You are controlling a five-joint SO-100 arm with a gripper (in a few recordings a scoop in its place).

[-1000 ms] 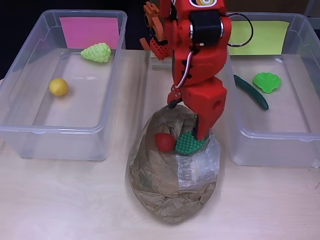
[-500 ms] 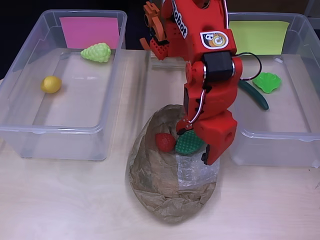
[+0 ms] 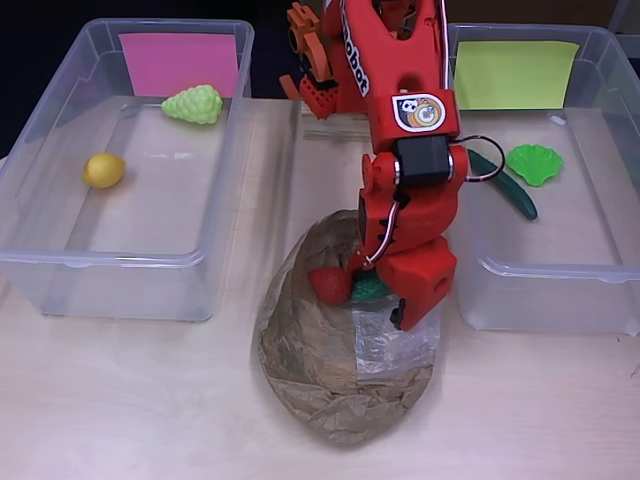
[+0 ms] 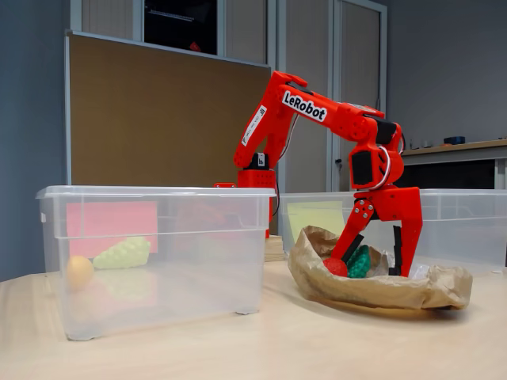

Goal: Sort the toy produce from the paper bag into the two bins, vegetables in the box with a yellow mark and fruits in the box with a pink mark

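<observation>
A crumpled paper bag [image 3: 340, 385] [image 4: 372, 286] lies open on the table between the two bins. In its mouth lie a red strawberry toy [image 3: 328, 284] [image 4: 336, 267] and a dark green bumpy toy [image 3: 368, 290] [image 4: 361, 260]. My red gripper [image 3: 378, 295] [image 4: 371, 265] reaches down into the bag's mouth, open, its fingers [image 4: 398, 249] straddling the green toy without closing on it. The left bin [image 3: 40, 255] carries a pink mark [image 3: 185, 62] and holds pale green grapes [image 3: 193, 104] and a lemon [image 3: 103, 169]. The right bin [image 3: 560, 290] carries a yellow mark [image 3: 515, 72] and holds a green leafy piece [image 3: 533, 163] and a cucumber [image 3: 508, 192].
The arm's base [image 3: 315, 70] stands at the back between the bins. The bins' tall clear walls flank the bag closely on both sides. Bare tabletop [image 3: 130, 400] lies in front of the bins and the bag.
The wrist dropped lower over the bag, now covering most of the green toy. The lemon rolled slightly left in the pink-marked bin.
</observation>
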